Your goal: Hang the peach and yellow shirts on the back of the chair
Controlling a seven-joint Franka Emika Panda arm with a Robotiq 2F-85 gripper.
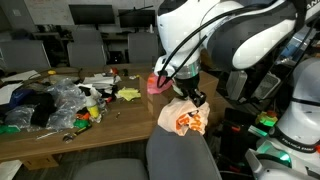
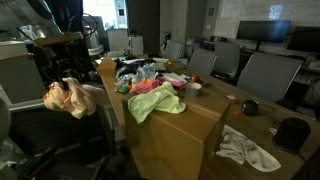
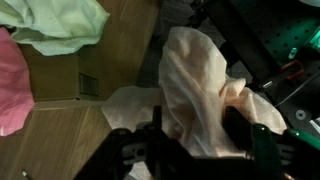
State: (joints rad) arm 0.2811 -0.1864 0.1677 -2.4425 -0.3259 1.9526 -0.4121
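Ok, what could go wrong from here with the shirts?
The peach shirt looks bunched at the top of the chair and may slide off. Its cloth lies between the fingers of the end effector, so lifting away could drag it along. The yellow shirt lies beside a pink cloth, an easy mix-up.

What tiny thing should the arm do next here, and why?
Probably lift the tool straight up, off the peach shirt. The shirt already drapes over the chair back, the jaws stand apart around it, and the yellow-green shirt lies on the cardboard box, not yet hung.
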